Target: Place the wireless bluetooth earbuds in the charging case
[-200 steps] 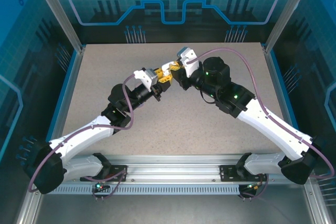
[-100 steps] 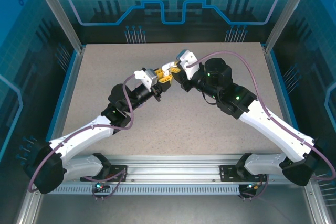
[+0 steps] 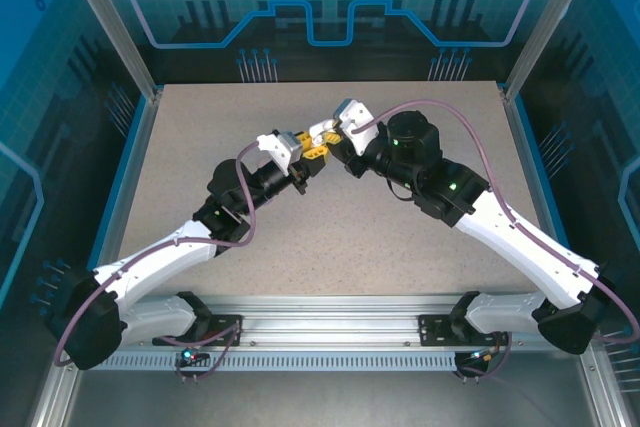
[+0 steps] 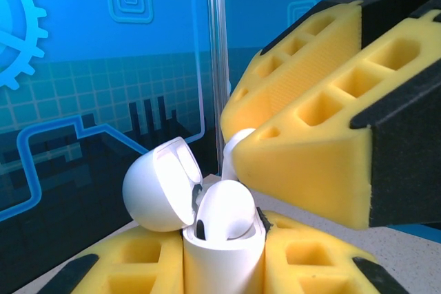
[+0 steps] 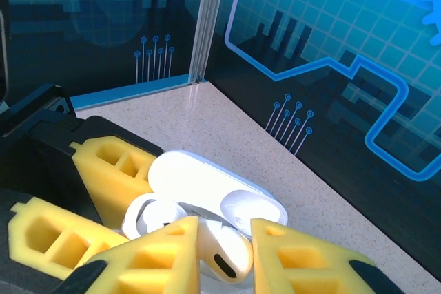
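Shifted since a second ago: the right arm (image 3: 500, 217), its wrist drawn slightly in toward the left arm's; the left arm (image 3: 170, 247) as it was.

Item 1, table (image 3: 200, 127): speckled grey top, both arms reaching to meet over its far middle.

Item 2, left gripper (image 3: 297, 150): clenched on the charging case, yellow pads pressing it from either side and holding it upright above the table.

Item 3, right gripper (image 5: 224, 235): pinching one white earbud, tilted down over the case from the right.

Item 4, charging case (image 4: 224, 259): white, mouth up, between the left pads.

Item 5, lid (image 4: 155, 191): hinged open, leaning away to the left in the left wrist view.

Item 6, white earbud (image 4: 224, 208): head at the mouth of the case, touching its rim and not yet sunk to depth; whether a second bud is already seated cannot be told.

Step in hand, by judgement: seating this bud in its socket. The next move calls for a short, straight push along the socket's axis, the left grip steady against it, then a release without dragging the bud back out.
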Controlling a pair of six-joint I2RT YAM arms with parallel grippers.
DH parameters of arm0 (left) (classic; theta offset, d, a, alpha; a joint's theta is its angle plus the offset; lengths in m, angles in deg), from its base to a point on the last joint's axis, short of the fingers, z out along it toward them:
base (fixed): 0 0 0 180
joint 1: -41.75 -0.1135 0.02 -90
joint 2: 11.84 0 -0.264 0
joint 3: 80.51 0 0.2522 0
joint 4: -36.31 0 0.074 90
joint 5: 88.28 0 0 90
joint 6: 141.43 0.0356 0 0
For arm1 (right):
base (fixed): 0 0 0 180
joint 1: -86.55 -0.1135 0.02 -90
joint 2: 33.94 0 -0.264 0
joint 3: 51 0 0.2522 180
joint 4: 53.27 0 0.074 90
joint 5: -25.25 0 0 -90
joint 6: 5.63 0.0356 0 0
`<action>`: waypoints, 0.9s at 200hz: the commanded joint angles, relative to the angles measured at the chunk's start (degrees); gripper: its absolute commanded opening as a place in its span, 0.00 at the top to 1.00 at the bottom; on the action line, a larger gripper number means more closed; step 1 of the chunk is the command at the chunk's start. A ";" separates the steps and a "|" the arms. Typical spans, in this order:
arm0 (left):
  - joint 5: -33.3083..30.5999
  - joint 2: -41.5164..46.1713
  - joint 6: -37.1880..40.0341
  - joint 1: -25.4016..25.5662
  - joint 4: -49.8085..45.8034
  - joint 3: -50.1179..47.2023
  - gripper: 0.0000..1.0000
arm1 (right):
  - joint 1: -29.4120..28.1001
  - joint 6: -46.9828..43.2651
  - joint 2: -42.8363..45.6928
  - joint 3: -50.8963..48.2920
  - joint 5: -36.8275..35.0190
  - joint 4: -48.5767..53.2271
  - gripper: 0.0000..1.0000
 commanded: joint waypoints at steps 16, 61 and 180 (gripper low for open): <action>0.22 1.42 -0.86 0.32 5.56 2.35 1.00 | -1.32 -0.26 -0.75 0.86 1.65 4.55 0.71; 0.24 1.40 -1.11 0.32 5.55 2.28 1.00 | -1.32 0.37 -0.45 1.49 1.20 3.75 0.66; -5.59 2.07 -0.70 0.33 5.27 -0.08 1.00 | 10.37 23.97 9.87 -11.65 -1.69 0.72 0.44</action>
